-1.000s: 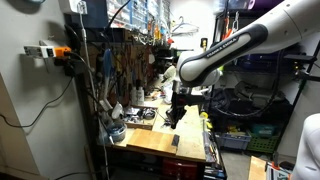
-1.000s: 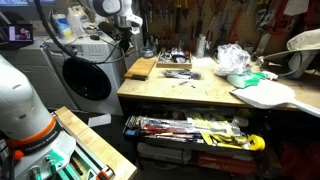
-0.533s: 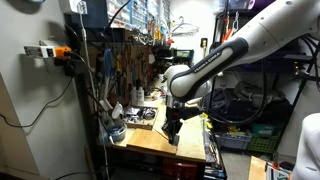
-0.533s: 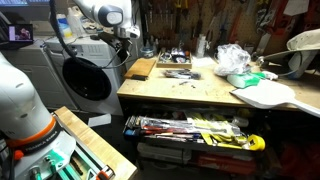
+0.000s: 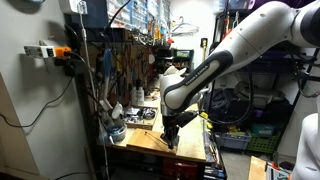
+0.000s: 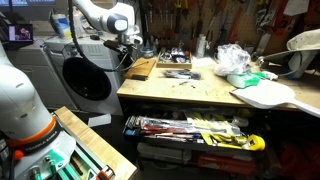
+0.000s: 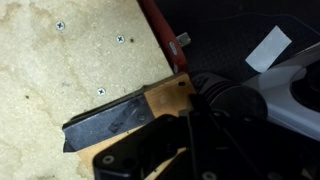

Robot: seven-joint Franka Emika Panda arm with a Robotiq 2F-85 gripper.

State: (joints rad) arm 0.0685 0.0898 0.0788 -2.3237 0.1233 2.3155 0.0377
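Note:
My gripper point(image 5: 169, 137) hangs low over the near end of a wooden workbench point(image 5: 150, 143). In an exterior view it point(image 6: 132, 52) is just above a loose wooden board point(image 6: 142, 68) at the bench's left corner. In the wrist view the dark fingers point(image 7: 172, 150) fill the bottom of the picture. A flat dark grey piece with a tan wooden end point(image 7: 128, 115) lies right in front of them on the plywood top point(image 7: 70, 60). The fingers are in shadow, so I cannot tell whether they touch or hold it.
A pegboard wall of tools point(image 5: 120, 60) runs along the bench. Small parts trays point(image 6: 175, 62), a crumpled plastic bag point(image 6: 232, 58) and a white guitar-shaped body point(image 6: 268, 92) lie on the top. A washing machine point(image 6: 90, 75) stands beside the bench. The bench's red edge point(image 7: 158, 40) borders dark floor.
The arm has swung toward the bench's near end and come down, so the gripper is lower and closer to the wooden top than a second ago.

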